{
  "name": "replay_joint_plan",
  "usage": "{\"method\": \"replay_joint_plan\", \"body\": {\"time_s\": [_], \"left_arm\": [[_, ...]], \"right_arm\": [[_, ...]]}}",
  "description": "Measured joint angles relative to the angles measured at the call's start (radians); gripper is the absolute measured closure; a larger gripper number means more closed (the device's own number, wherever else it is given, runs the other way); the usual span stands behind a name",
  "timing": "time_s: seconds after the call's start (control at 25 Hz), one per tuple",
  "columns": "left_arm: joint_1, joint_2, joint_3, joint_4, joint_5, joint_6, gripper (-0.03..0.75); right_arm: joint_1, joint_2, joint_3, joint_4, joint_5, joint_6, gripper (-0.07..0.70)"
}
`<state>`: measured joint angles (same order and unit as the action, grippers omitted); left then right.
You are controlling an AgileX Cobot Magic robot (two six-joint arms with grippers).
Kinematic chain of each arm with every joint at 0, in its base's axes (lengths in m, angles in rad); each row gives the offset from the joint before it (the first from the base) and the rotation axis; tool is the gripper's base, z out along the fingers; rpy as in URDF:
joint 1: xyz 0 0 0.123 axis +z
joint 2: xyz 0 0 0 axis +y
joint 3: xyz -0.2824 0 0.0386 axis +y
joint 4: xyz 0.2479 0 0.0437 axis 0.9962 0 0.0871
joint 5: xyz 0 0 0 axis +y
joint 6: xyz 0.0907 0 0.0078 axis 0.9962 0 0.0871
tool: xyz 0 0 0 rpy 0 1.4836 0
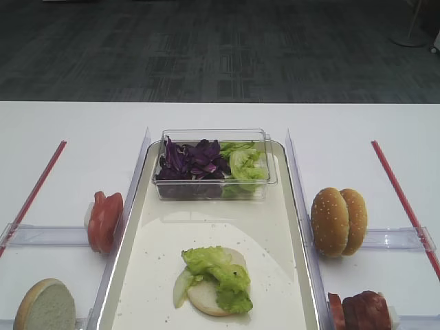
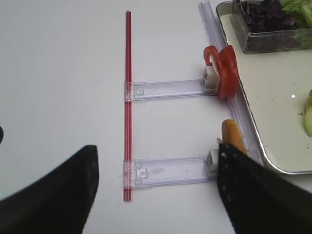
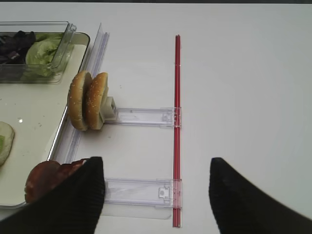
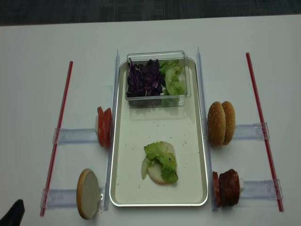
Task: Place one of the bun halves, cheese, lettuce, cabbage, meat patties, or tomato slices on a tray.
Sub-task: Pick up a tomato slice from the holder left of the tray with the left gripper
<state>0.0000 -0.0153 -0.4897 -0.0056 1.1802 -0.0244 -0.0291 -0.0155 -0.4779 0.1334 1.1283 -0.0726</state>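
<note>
Tomato slices [image 2: 225,72] left of tray [image 2: 253,112]: soft, wet, slippery, tearable; pinch rims gently. Left tool [image 2: 156,190], right tool [image 3: 156,195] partly open, empty.

In the front overhead view the bottom edge cuts the meat patties [image 1: 361,311], the lone bun half [image 1: 46,306] at lower left and the near end of the tray [image 1: 130,275]; in the right wrist view the right claw [image 3: 155,195] shows only as two dark blurred fingers [image 3: 73,204] cut off below; the left claw [image 2: 156,190] likewise, one finger [image 2: 258,195] hiding most of a bun half [image 2: 233,136]; the clear tub [image 2: 273,29] is cropped at the top.
</note>
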Motion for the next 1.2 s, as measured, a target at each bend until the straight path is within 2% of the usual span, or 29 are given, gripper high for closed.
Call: {"method": "replay_joint_plan", "body": {"time_s": [0.68, 0.84, 1.2], "left_arm": [[0.0, 0.0, -0.014, 0.0, 0.008, -0.007, 0.244], [0.0, 0.003, -0.022, 0.0, 0.052, -0.041, 0.244], [0.0, 0.179, -0.071, 0.0, 0.086, -0.054, 0.244]], "right_arm": [[0.0, 0.0, 0.0, 0.0, 0.0, 0.0, 0.15], [0.0, 0.0, 0.0, 0.0, 0.0, 0.0, 0.151], [0.0, 0.0, 0.0, -0.001, 0.0, 0.0, 0.151]]}}
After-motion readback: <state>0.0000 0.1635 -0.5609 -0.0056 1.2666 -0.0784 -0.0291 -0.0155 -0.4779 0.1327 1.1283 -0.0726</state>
